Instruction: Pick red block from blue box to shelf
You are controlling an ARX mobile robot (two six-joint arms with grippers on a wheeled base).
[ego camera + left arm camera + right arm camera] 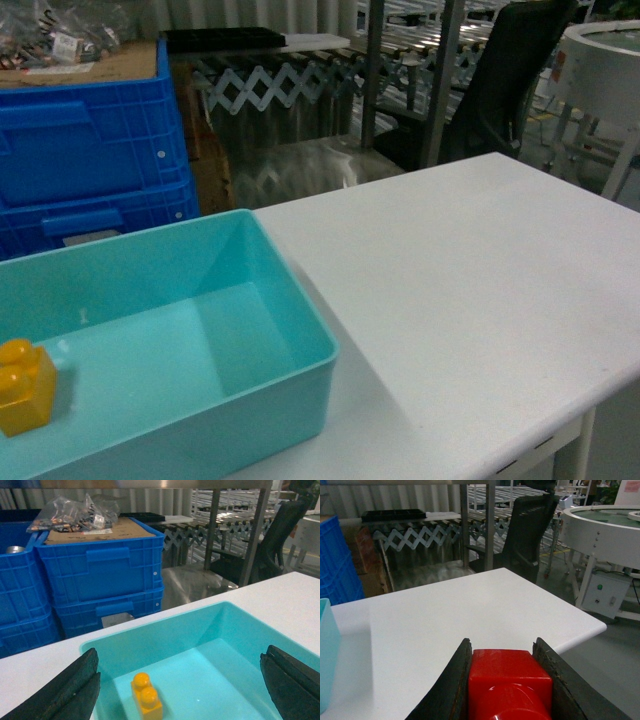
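Red block point(510, 682) pinched in right hand point(507, 680) — stud camera-ward; left hand point(182, 685) spread.

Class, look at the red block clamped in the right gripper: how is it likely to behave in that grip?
The red block looks like rigid moulded plastic, so it probably won't deform. Its glossy faces may be slippery against the right gripper fingers. Being flat-sided, it should not roll once set down.

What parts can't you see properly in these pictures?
- Red block: the bottom edge of the right wrist view cuts it off.
- Right gripper: missing from the head view.
- Yellow brick: the head view's left edge clips it.
- Bagged items on the blue crates: too small to identify.
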